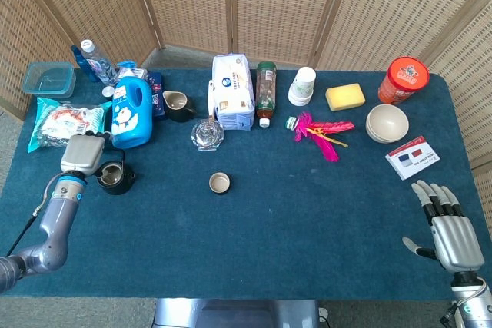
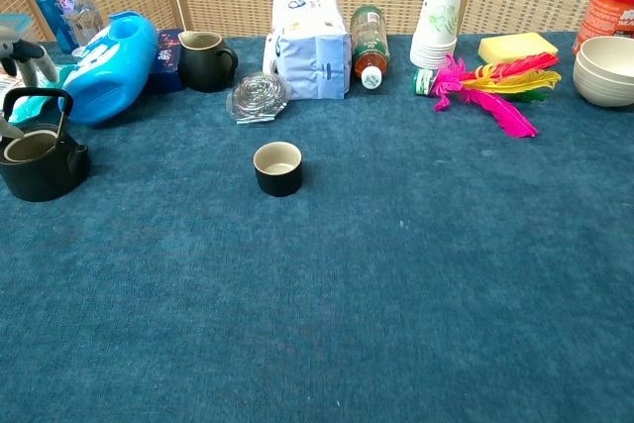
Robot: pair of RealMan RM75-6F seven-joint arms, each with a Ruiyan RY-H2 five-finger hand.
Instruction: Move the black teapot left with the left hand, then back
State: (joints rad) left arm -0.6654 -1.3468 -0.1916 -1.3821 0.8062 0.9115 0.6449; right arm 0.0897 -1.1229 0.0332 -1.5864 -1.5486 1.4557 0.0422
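The cup (image 1: 220, 183) sits mid-table. Left of it stands the teapot (image 1: 113, 177), with the left hand (image 1: 82, 154) just beside and above it. Behind the cup lie the jug (image 1: 131, 111), mug (image 1: 177, 105), tissue pack (image 1: 232, 102) and bottle (image 1: 265, 90). Far right and nearer rests the right hand (image 1: 453, 240).

Head view: set high above the near edge, looking steeply down and forward, far enough to take in the whole blue table (image 1: 269, 220), the wicker screen (image 1: 231, 5) behind it, and both hands, the left hand (image 1: 81, 154) at the left edge, the right hand (image 1: 450, 232) at bottom right.

Chest view: set low and close, looking down at a slant across the cloth toward the screen, cropping the near edge and the right side.

Shared by both: the black teapot (image 2: 38, 151), small cup (image 2: 277, 167), tissue pack (image 2: 309, 42), pink feathers (image 2: 495, 86), white bowl (image 2: 606, 68).
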